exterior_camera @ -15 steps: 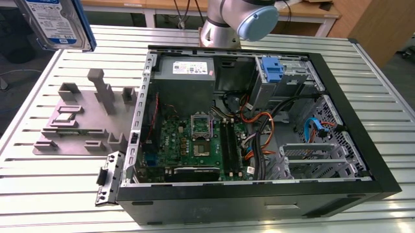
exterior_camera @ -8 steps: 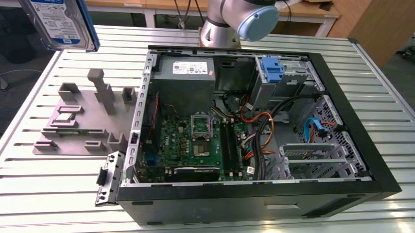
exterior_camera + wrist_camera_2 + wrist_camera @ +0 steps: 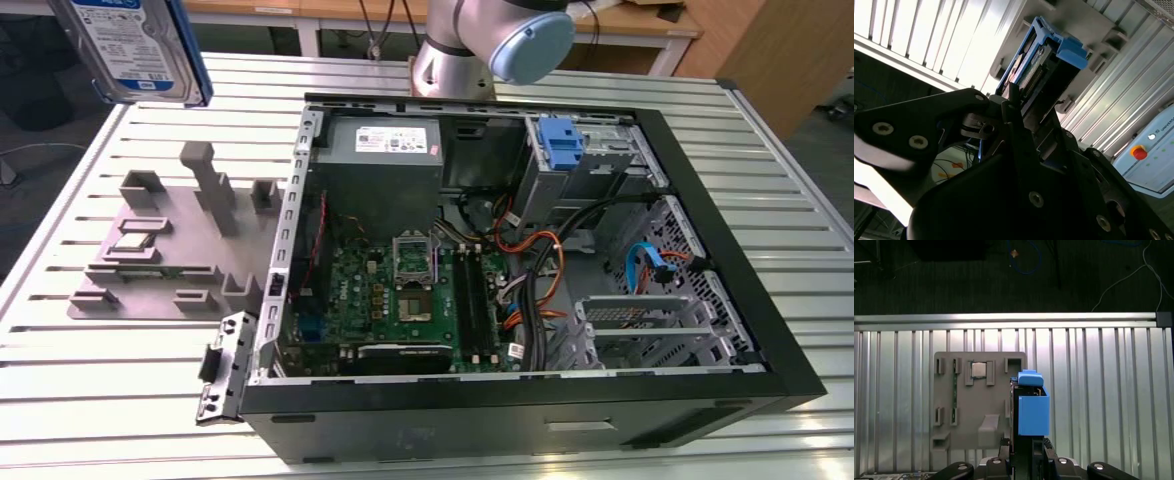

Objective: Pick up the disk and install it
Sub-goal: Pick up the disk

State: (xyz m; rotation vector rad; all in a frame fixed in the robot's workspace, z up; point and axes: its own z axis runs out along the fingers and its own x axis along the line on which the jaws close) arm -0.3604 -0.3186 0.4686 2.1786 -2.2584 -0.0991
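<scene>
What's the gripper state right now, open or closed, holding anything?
The gripper is closed, holding the disk.

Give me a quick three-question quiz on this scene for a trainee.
1. True or false: the disk lies inside the case.
2. What holds the disk? A) the gripper B) a person's hand C) a drive bay
3. Fill in: the grey fixture sits at the exterior view's ____ of the case.
Key: 1 false; 2 A; 3 left.
</scene>
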